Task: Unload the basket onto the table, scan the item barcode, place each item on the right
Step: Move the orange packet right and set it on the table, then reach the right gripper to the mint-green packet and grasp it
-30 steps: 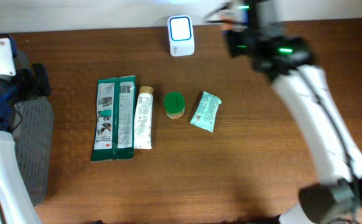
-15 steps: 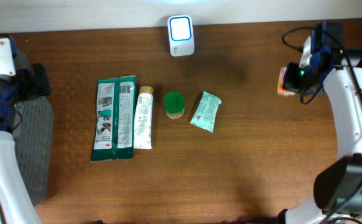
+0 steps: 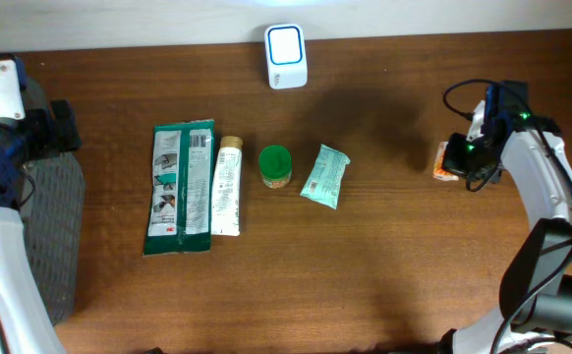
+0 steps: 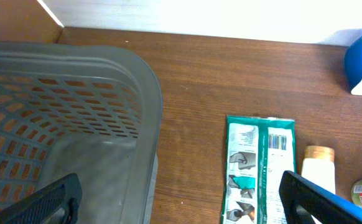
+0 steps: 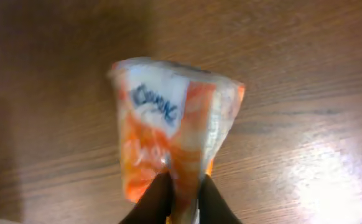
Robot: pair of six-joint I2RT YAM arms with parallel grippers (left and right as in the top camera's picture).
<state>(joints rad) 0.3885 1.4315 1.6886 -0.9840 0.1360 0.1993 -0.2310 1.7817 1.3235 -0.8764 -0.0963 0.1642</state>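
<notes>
The item is an orange and white packet (image 5: 168, 118) with blue lettering, lying low over the wooden table at the right (image 3: 449, 159). My right gripper (image 5: 180, 202) pinches its lower edge between two dark fingers; in the overhead view this gripper (image 3: 471, 155) sits just right of the packet. No barcode shows on the visible face. The white scanner (image 3: 286, 56) with a blue-rimmed window stands at the back centre, well away from the packet. My left gripper (image 4: 181, 202) is open at the far left, above the rim of the grey basket (image 4: 75, 81), holding nothing.
A row lies mid-table: a green flat pack (image 3: 181, 187), a white tube (image 3: 227, 185), a green-lidded jar (image 3: 275, 165) and a teal packet (image 3: 324, 176). The grey mesh basket (image 3: 55, 236) stands at the left edge.
My right arm has swung from beside the scanner to the right side and come down towards the table, carrying the orange packet. The left arm has not moved.
</notes>
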